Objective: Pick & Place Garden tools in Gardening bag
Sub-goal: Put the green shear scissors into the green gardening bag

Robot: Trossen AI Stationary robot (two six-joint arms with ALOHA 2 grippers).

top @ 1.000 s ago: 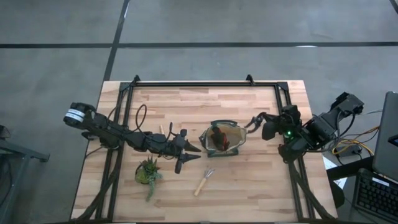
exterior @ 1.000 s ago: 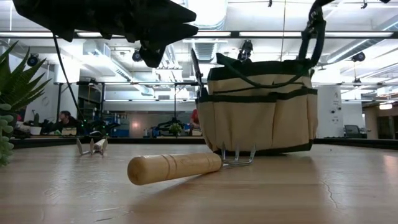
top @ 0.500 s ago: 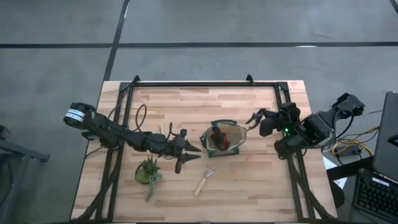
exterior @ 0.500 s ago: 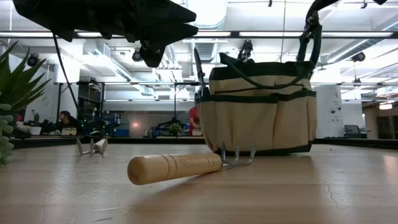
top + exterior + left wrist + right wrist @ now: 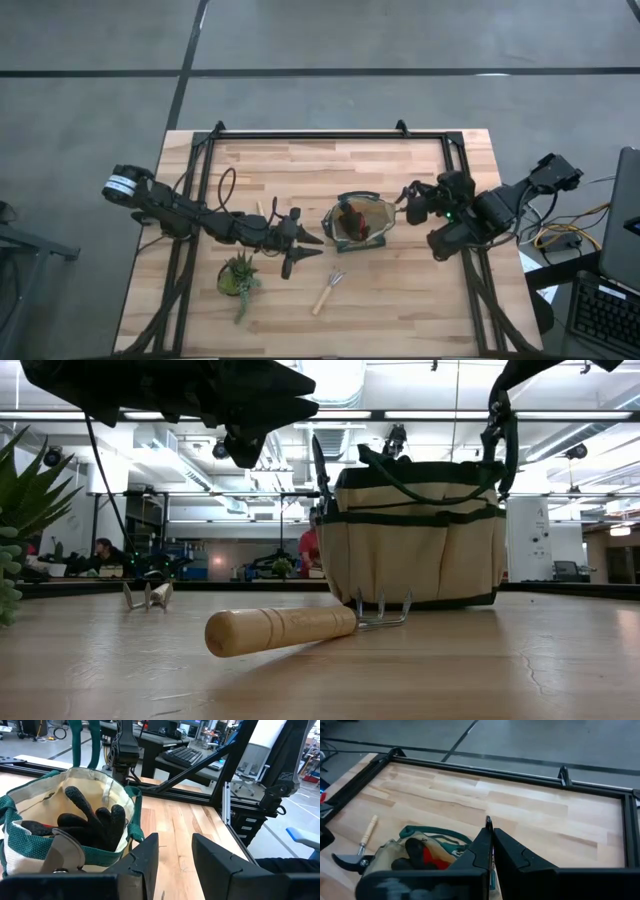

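Note:
The tan and green gardening bag (image 5: 360, 222) stands upright on its base at the table's middle. It holds the red-and-black glove (image 5: 95, 822) and a pruning shear (image 5: 65, 851). My right gripper (image 5: 406, 194) is shut on the bag's dark loop handle, just right of the bag. My left gripper (image 5: 303, 247) is open and empty, above the table just left of the bag. One wooden-handled pronged tool (image 5: 285, 628) lies flat in front of the bag. A second one (image 5: 258, 208) lies farther left. My right gripper pinches the bag's loop handle (image 5: 498, 428) near its top between its two shut fingers, coming from the table's right side. The handle stands up above the bag's right rim. The bag's base stays on the table.
A small green potted succulent (image 5: 238, 275) stands near my left gripper, toward the near edge. A black metal frame (image 5: 330, 133) runs along the table's edges. Bare wood lies behind the bag and at the near right.
My right gripper, still shut on the handle, has shifted a little toward the table's left and near edges. The handle loop has come down slightly, and the bag now stands more level. My left arm has kept still.

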